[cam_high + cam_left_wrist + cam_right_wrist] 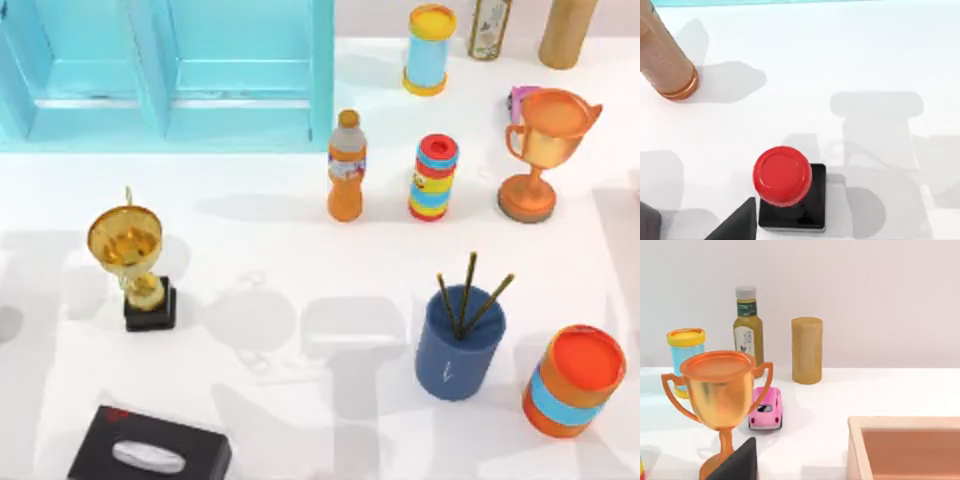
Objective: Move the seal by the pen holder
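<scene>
Top view first: the dark blue cylindrical pen holder (460,343) stands upright toward the table's lower right, three thin dark pencils (467,291) leaning out of it. Just to its right stands an orange can with a blue band and red top (574,381), close but apart. Further back are an orange juice bottle (346,167), a striped multicoloured can with a red lid (433,178) and a copper-coloured trophy cup (545,150). On the left side a gold trophy on a black square base (136,264) stands near a black tissue box (150,456) at the lower edge, and a light blue cabinet (165,70) fills the upper left corner.

From the left wrist view, the small seal with its glossy red knob and black square block base (787,187) sits upright on the white table (840,50), with a dark fingertip (737,225) of the left gripper just beside the base, to one side of it. Whether those jaws are wide or narrow I cannot tell. A tan cylinder (665,62) stands well apart from the seal.

From the right wrist view, a dark fingertip (737,465) of the right gripper shows near the copper trophy, with a small pink toy car (766,409) behind it; its jaw state cannot be told either.
</scene>
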Robot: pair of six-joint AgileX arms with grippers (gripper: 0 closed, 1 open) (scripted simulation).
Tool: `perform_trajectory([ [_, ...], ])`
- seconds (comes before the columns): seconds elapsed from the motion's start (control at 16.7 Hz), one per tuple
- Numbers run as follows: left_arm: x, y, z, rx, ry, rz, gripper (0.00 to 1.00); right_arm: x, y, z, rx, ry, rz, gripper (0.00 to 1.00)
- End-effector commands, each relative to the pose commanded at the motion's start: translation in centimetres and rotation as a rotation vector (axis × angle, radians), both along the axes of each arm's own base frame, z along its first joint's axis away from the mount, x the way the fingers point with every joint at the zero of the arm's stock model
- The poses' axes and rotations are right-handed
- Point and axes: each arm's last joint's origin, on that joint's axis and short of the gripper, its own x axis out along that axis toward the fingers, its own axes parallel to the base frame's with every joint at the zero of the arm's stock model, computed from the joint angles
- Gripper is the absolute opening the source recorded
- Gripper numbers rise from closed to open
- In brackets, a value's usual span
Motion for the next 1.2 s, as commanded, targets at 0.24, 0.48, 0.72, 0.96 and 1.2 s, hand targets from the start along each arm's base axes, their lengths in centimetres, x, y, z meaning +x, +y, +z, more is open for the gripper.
perform_trajectory([
  [0.24, 6.7, 2.4, 1.2, -0.019, 0.352, 0.007, 1.0, 0.0, 0.0, 0.0, 0.0, 0.0, 0.0, 1.0],
  [0.48, 12.3, 5.0, 0.0, -0.06, 0.629, 0.003, 1.0, 0.0, 0.0, 0.0, 0.0, 0.0, 0.0, 1.0],
  [0.72, 15.3, 6.8, -1.6, -0.096, 0.791, -0.005, 1.0, 0.0, 0.0, 0.0, 0.0, 0.0, 0.0, 1.0],
  [0.96, 15.8, 7.1, -1.9, -0.104, 0.822, -0.007, 1.0, 0.0, 0.0, 0.0, 0.0, 0.0, 0.0, 1.0],
  [1.2, 15.8, 6.9, -2.0, -0.102, 0.821, -0.01, 1.0, 0.0, 0.0, 0.0, 0.0, 0.0, 0.0, 1.0],
])
